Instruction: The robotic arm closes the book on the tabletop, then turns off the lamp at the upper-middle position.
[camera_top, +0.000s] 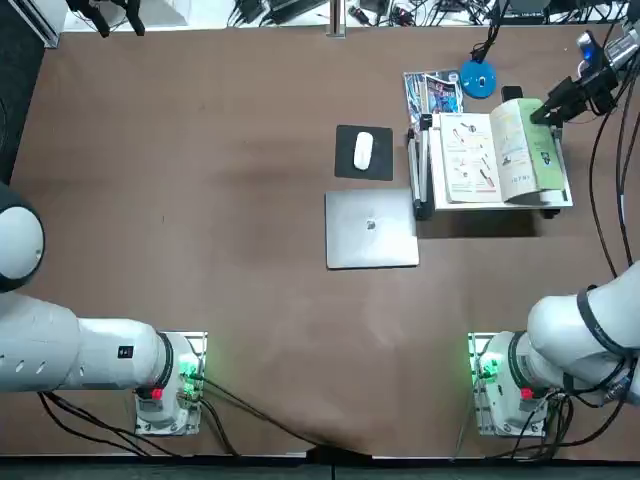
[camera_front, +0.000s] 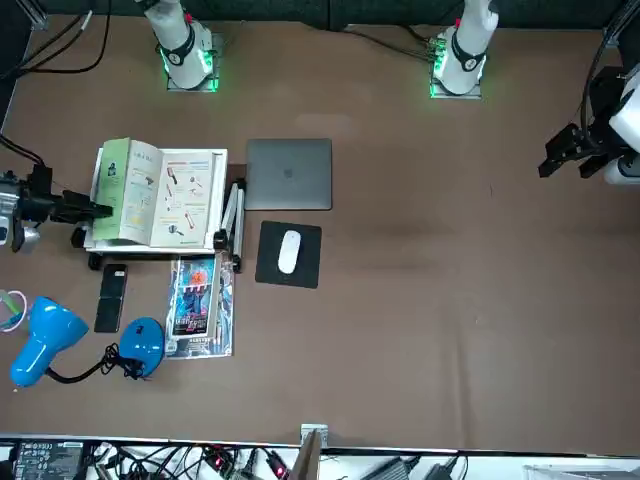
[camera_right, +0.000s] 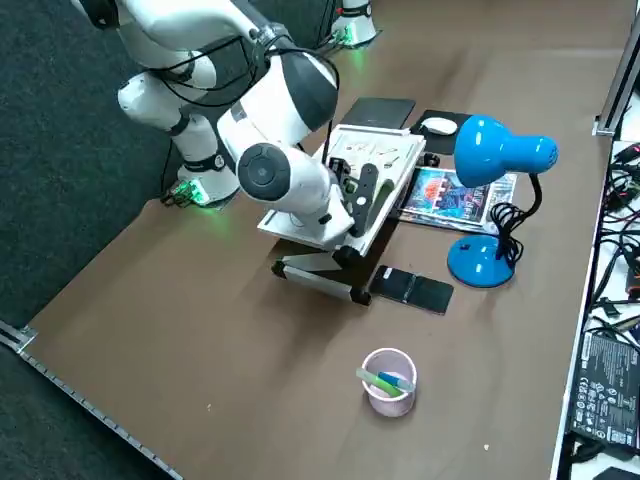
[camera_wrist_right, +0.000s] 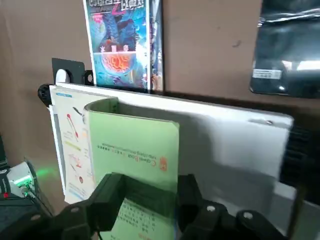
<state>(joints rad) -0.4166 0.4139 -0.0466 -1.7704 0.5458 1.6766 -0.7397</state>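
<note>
The book (camera_top: 480, 158) lies open on a white raised stand (camera_top: 555, 200) at the right of the brown tabletop (camera_top: 200, 180). Its green cover (camera_top: 538, 150) is lifted partly off the stand and curls over the white pages (camera_front: 175, 195). My right gripper (camera_top: 545, 110) is at the cover's outer edge. In the right wrist view its fingers (camera_wrist_right: 111, 192) stand apart, and the green cover (camera_wrist_right: 145, 145) shows in the gap between them. The lamp has a blue disc base (camera_top: 478, 80) just beyond the book, a black gooseneck and a blue head (camera_right: 500, 150).
A blue-toned booklet (camera_top: 433, 92) lies between book and lamp. A closed grey laptop (camera_top: 370, 228) and a white mouse (camera_top: 363, 150) on a black pad sit left of the stand. A black phone (camera_front: 112, 297) and a pink cup (camera_right: 388, 380) holding pens are near the lamp.
</note>
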